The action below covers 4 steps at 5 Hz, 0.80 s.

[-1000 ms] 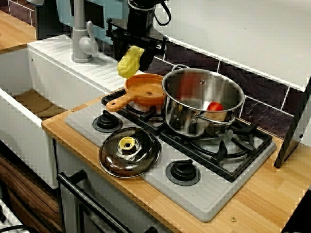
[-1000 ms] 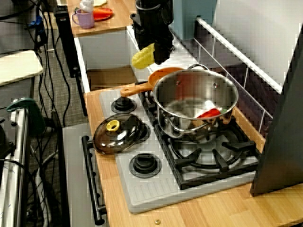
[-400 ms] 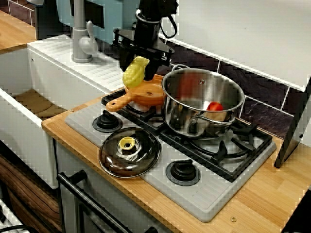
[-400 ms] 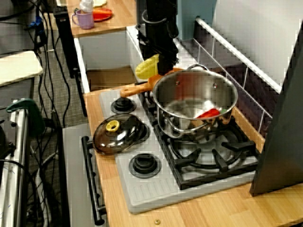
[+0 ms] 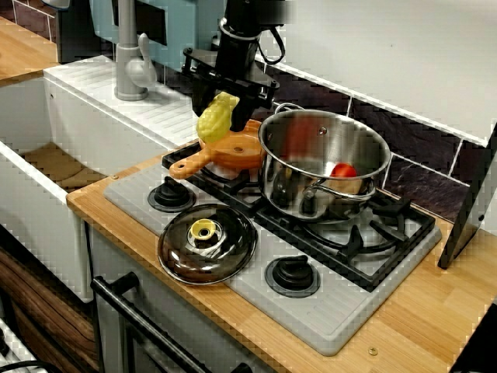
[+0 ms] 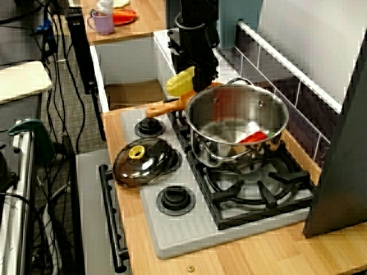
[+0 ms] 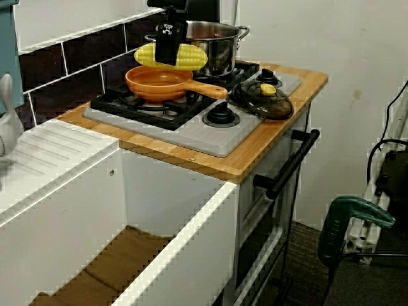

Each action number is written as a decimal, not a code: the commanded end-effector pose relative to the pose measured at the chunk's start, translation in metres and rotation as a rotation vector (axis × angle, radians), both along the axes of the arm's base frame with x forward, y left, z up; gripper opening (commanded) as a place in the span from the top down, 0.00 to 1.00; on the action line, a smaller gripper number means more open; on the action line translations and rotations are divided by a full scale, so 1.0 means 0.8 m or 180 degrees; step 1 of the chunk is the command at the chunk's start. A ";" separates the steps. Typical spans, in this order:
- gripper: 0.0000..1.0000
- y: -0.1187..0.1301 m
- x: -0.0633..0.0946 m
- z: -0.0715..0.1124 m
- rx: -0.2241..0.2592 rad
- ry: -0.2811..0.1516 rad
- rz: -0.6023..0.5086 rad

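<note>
1. One wooden worktop (image 5: 435, 311) carries much of what I see from the front.
2. A grey stove (image 5: 342, 311) sits on it.
3. A steel pot (image 5: 295, 186) stands on the back right burner.
4. Its glass lid (image 5: 206, 245) lies tilted on a knob at the stove's front edge.
5. An orange pan (image 7: 159, 83) rests on the burner just beside the pot.
6. My pincer (image 5: 224, 105) is clamped on the corn.
7. The corn (image 7: 191, 57) hangs level just above the pan, as seen from across the sink.
8. A small red thing (image 5: 343, 170) lies inside the pot.
</note>
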<state>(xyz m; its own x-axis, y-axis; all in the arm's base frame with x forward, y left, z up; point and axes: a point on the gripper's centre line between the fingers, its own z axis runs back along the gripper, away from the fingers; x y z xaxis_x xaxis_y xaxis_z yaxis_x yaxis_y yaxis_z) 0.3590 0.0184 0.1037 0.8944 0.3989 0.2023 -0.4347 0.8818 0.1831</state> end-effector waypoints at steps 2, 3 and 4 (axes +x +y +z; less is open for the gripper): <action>0.00 0.011 0.009 0.022 -0.0006 -0.0171 0.0056; 0.00 0.012 0.007 0.025 -0.0020 -0.0178 0.0060; 0.00 0.011 0.009 0.035 -0.0046 -0.0180 0.0017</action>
<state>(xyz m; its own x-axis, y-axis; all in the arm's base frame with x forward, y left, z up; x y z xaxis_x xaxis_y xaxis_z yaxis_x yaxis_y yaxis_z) 0.3609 0.0233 0.1088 0.8949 0.4061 0.1848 -0.4366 0.8825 0.1750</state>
